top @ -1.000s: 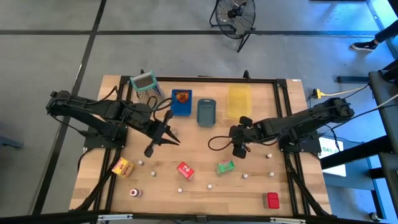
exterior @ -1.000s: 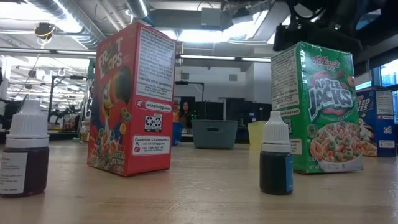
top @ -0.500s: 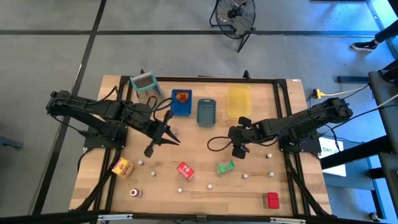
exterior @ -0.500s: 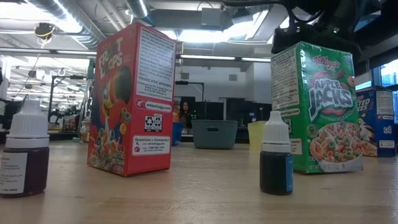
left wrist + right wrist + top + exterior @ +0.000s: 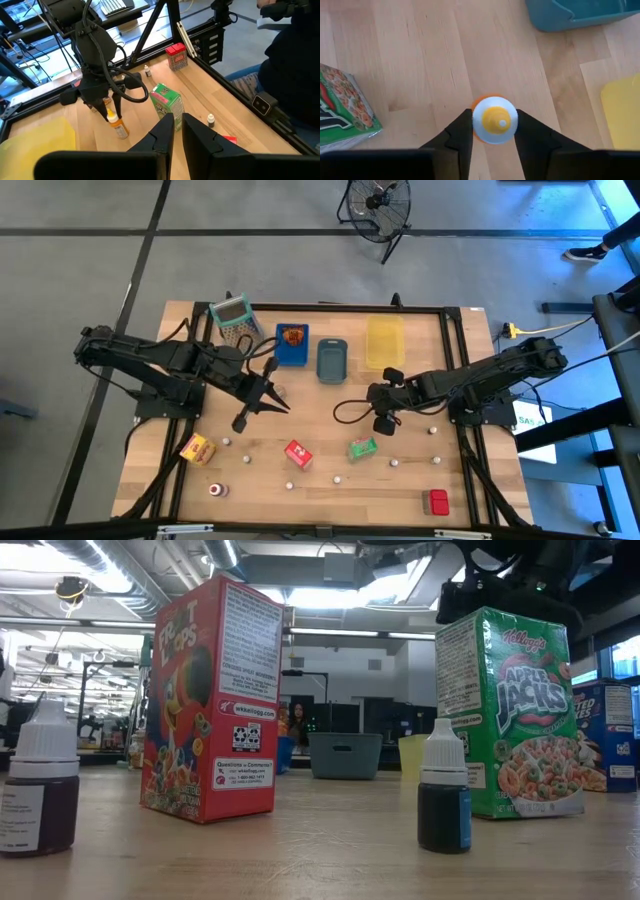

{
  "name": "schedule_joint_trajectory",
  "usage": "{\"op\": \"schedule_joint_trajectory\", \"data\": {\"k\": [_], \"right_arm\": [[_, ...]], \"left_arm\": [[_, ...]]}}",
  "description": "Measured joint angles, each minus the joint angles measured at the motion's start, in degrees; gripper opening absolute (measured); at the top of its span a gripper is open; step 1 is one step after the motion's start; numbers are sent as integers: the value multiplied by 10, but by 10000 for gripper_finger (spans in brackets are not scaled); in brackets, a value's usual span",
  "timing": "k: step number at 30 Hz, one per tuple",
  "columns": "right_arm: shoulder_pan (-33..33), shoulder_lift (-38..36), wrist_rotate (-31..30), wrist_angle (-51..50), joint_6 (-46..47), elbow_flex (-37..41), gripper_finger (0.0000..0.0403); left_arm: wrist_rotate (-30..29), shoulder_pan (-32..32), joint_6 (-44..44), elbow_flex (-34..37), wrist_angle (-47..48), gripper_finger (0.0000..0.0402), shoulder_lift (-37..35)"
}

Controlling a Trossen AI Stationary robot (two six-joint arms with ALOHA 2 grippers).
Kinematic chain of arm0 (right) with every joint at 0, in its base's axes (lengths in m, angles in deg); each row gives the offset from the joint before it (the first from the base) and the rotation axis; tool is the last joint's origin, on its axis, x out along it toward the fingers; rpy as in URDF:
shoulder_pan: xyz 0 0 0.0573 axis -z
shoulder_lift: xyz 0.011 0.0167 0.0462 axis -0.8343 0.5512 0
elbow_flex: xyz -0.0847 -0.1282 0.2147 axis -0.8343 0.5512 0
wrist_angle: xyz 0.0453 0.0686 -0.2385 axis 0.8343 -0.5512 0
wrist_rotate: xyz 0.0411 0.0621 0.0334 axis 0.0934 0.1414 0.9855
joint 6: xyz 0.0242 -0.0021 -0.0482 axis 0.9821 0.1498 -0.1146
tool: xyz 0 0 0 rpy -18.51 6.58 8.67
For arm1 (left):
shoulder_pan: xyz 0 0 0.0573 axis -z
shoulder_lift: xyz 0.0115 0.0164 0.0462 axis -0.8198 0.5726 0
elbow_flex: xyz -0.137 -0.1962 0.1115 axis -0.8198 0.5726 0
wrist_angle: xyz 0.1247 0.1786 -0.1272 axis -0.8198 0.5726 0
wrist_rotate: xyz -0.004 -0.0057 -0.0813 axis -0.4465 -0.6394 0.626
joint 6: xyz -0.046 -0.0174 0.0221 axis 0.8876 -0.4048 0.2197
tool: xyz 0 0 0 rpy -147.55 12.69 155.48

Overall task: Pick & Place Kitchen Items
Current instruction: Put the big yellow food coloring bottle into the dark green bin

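Observation:
My right gripper [image 5: 383, 420] is near the table's middle, just beyond a green carton [image 5: 362, 448], and is shut on a small orange bottle with a white cap [image 5: 494, 124]. The bottle also shows in the left wrist view [image 5: 117, 125]. My left gripper [image 5: 262, 395] waits left of centre, shut and empty. A red carton [image 5: 298, 453], a yellow-orange carton [image 5: 197, 448], another red carton [image 5: 438, 501], a jar [image 5: 216, 490] and several tiny bottles stand on the near half of the table. My right gripper pinches the orange bottle at its white cap end [image 5: 481, 124] between its two fingers [image 5: 460, 134]. The fingers come from above, pointing down. The bottle hangs tilted below them [image 5: 120, 131]. I cannot tell whether its lower end touches the table.
A blue tray [image 5: 292, 350] with an item in it, a grey-blue tray [image 5: 331, 360] and a yellow tray [image 5: 385, 340] stand in a row at the far side. A mesh basket [image 5: 233, 315] stands at the far left. A black cable loops beside my right gripper.

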Motion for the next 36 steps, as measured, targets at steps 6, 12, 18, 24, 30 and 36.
{"op": "schedule_joint_trajectory", "data": {"k": [6, 12, 18, 24, 30, 36], "right_arm": [[-1, 1, -17, -41, -13, -43, 120], [0, 1, -20, -110, -12, -121, 120], [19, 1, -28, -166, -15, -200, 120], [75, 0, -20, -171, -65, -252, 120], [145, 0, 24, -133, -102, -276, 120], [217, 10, 106, -71, -134, -278, 120]], "left_arm": [[0, 0, 1, 0, 0, 31, 0], [0, 0, 1, 0, 0, 31, 0], [0, 0, 40, 0, -3, 31, 0], [0, 0, 68, -1, 0, 31, -3], [0, 0, 80, -1, 0, 31, -3], [-2, 8, 80, -1, 0, 31, -3]]}}
